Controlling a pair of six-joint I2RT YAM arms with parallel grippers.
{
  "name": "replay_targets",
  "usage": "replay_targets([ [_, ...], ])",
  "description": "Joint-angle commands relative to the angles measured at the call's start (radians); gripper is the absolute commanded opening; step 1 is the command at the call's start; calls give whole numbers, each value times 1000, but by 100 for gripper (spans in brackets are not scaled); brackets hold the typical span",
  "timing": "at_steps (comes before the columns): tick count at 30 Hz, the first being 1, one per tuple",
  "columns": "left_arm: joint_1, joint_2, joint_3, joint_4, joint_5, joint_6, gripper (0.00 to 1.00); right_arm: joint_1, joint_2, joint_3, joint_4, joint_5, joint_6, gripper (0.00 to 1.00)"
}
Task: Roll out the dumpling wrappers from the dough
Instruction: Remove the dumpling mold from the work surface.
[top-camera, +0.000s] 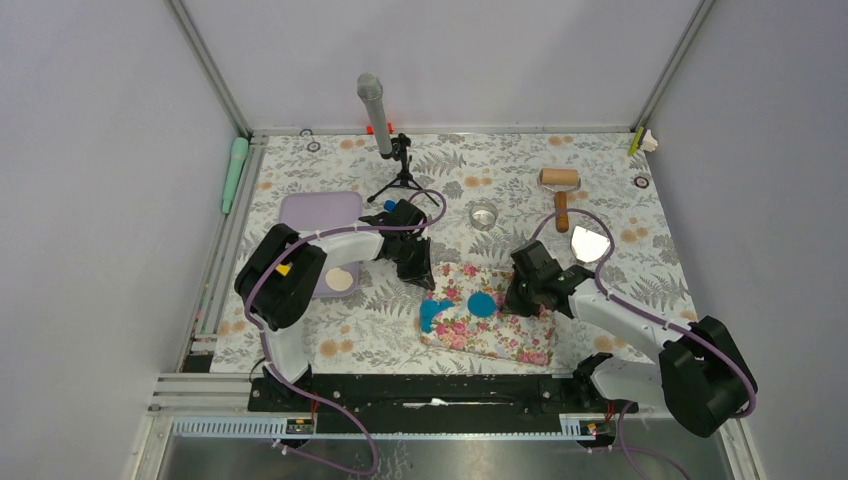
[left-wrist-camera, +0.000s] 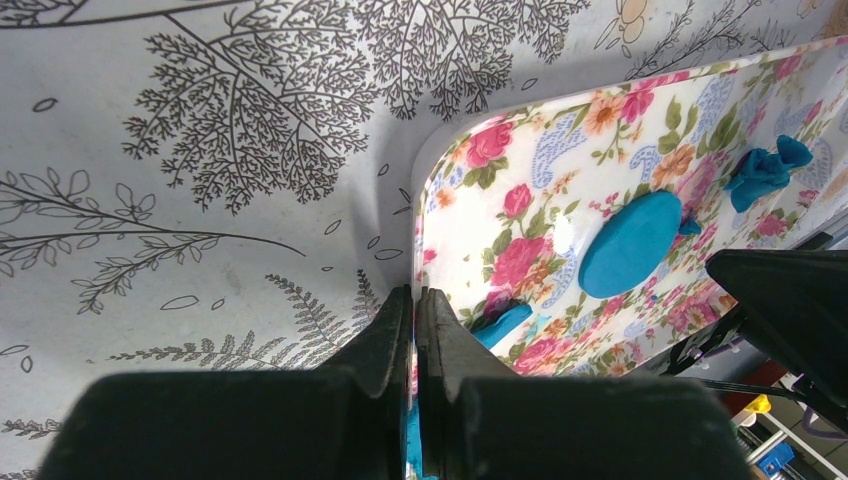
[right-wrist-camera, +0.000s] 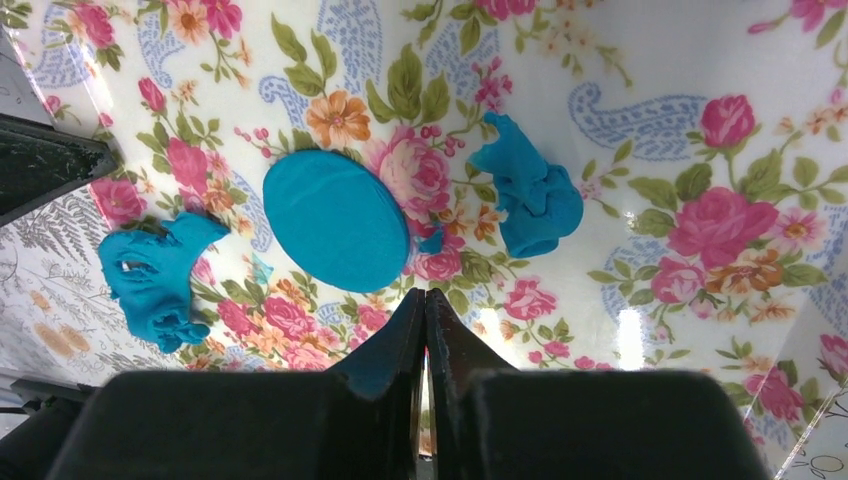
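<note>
Pressing shut at the floral mat (top-camera: 497, 336), left gripper (left-wrist-camera: 415, 303) and right gripper (right-wrist-camera: 424, 302) hide whether they pinch its edge.

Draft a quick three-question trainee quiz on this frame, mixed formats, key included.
1. True or false: the wooden roller lies on the pink floral mat.
2. How many clean round bright blue clay discs lie on that mat? A one, B two, C three.
3. Fill in: the left end effector and the right end effector are both ___.
Key: 1 false, it lies on the fern-print table beyond the mat; 2 A; 3 shut.
</note>
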Motion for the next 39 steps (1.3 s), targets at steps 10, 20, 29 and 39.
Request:
replay_targets([
  [10, 11, 38, -21, -44, -61, 18, 0, 7, 127, 106, 56, 63, -47, 9],
  [20, 11, 39, -22, -44, -55, 19, 0, 8, 186, 89, 66, 51, -40, 8],
  [29, 11, 41, -19, -44, -53, 19, 0, 7, 143, 82, -38, 164, -76, 8],
  [39, 10, 41, -15, -47, -43, 26, 0, 6, 61, 123, -69, 239, -98, 8],
])
